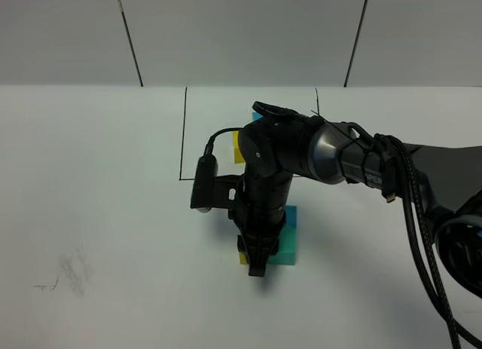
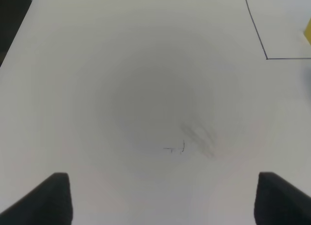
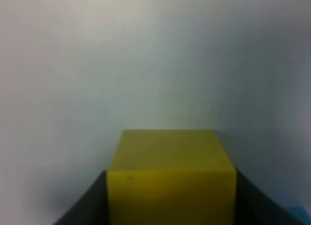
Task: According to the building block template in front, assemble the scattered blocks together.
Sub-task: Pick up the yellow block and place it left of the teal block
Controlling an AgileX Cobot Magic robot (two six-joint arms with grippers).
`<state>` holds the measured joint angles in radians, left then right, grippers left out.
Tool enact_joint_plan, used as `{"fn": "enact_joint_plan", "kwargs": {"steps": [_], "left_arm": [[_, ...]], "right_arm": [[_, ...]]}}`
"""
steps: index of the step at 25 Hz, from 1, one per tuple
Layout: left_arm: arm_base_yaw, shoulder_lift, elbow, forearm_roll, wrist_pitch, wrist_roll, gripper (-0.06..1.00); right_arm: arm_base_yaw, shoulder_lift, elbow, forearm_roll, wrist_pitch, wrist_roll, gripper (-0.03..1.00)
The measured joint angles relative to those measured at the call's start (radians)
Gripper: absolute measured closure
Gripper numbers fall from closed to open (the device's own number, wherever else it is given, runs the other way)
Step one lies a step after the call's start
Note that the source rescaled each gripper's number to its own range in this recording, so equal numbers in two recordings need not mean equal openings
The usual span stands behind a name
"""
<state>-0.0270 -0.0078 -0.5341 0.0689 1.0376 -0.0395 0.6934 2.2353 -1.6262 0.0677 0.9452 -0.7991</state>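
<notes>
Fingers of right hand (image 3: 171,205) clamp yellow cube (image 3: 171,186); left hand (image 2: 160,200) spread apart.

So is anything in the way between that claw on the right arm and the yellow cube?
Nothing visible. In the right wrist view the yellow cube already sits between the right gripper's dark fingers, with no gap showing on either side. From above, only a sliver of yellow shows beside the blue-green blocks under the arm.

A white table (image 1: 98,213) filled the view, marked with a thin black outlined rectangle (image 1: 183,130) and a faint grey smudge (image 1: 74,270). Behind stood a pale panelled wall (image 1: 241,32) with dark seams
</notes>
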Motion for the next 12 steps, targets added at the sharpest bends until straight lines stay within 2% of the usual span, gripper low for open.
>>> {"fn": "enact_joint_plan", "kwargs": {"steps": [12], "left_arm": [[0.0,0.0,0.0,0.0,0.0,0.0,0.24]], "right_arm": [[-0.008,-0.005,0.023,0.006,-0.028,-0.027,0.69]]}}
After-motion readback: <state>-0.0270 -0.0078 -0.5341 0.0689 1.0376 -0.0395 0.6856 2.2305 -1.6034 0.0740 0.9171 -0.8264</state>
